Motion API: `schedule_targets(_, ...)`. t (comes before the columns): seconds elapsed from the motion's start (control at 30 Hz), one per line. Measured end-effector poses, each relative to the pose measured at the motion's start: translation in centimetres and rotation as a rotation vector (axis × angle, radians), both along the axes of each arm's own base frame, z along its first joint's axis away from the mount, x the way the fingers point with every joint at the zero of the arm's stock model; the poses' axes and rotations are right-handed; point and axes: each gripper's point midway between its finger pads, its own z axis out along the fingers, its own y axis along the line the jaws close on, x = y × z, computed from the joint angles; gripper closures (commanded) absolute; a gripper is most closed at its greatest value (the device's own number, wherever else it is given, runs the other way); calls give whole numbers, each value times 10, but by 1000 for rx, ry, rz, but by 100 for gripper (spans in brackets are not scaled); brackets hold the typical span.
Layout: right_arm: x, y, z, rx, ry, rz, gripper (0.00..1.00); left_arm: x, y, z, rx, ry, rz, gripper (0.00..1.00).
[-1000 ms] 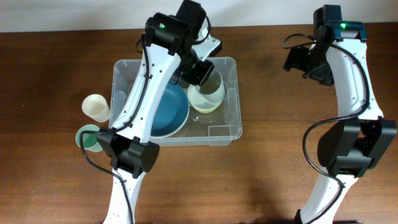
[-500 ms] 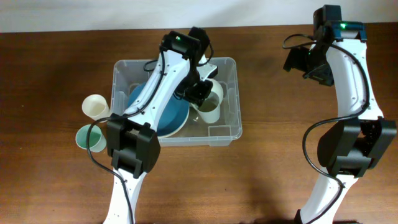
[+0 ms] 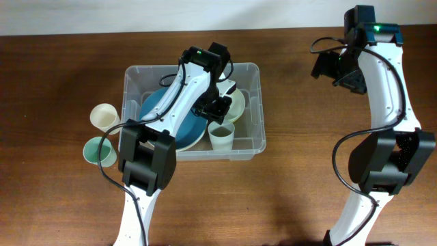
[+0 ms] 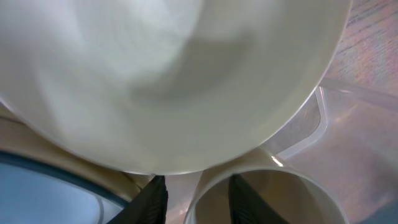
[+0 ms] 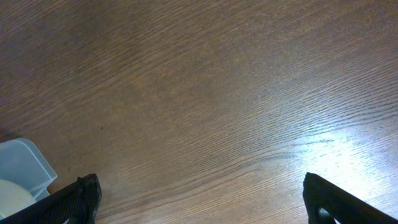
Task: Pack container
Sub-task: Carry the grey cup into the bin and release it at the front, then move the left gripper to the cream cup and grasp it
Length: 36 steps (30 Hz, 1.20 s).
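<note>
Your left gripper (image 4: 198,186) is down inside the container (image 3: 134,76), which sits on the wooden table (image 3: 287,198) left of centre, its long side running left to right. In the left wrist view the dark fingers (image 4: 155,200) stand a modest gap apart with the rim of a pale cup (image 3: 221,137) running up between them. One finger is outside the wall and the other seemingly inside, and you cannot tell from here whether they pinch that wall or merely straddle it. The cup stands upright by the container wall nearest the arm bases, just beside a cream bowl (image 3: 236,106) behind it and a blue bowl (image 3: 190,131) that fills the left half. Outside, just off the container's left wall, a cream cup (image 3: 104,117) and a green cup (image 3: 95,151) sit on the table. Your right gripper (image 5: 200,183) hangs well apart from the container, off to its right over bare wood, jaws spread wide and holding nothing; only a corner of the container shows at the lower left of its wrist view
</note>
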Motion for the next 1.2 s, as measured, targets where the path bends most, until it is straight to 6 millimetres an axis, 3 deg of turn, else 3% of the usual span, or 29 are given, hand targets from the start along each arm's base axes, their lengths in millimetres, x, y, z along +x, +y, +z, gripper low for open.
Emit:
schedule_targets(0.1,0,0,0,0,0,0,1,5,-2,7,-7,-21,0,60)
schedule_targets(0.3,0,0,0,0,0,0,1,28,-10,57,-52,-148,1,58)
schedule_targets(0.47,0,0,0,0,0,1,1,35,-10,80,-60,-207,3,56)
schedule_targets(0.53,0,0,0,0,0,0,1,36,-6,85,-41,-220,5,47)
schedule_targets(0.63,0,0,0,0,0,0,1,45,1,100,-5,-281,35,23)
schedule_targets(0.73,0,0,0,0,0,0,1,53,19,114,73,-338,137,18)
schedule_targets(0.87,0,0,0,0,0,0,1,64,80,141,213,-415,426,8)
schedule_targets(1.03,0,0,0,0,0,0,1,73,201,173,255,-442,861,7)
schedule_targets(1.07,0,0,0,0,0,0,1,73,235,176,260,-436,963,7)
schedule_targets(1.1,0,0,0,0,0,0,1,72,256,176,266,-429,1019,6)
schedule_targets(1.2,0,0,0,0,0,0,1,66,296,172,288,-404,1120,5)
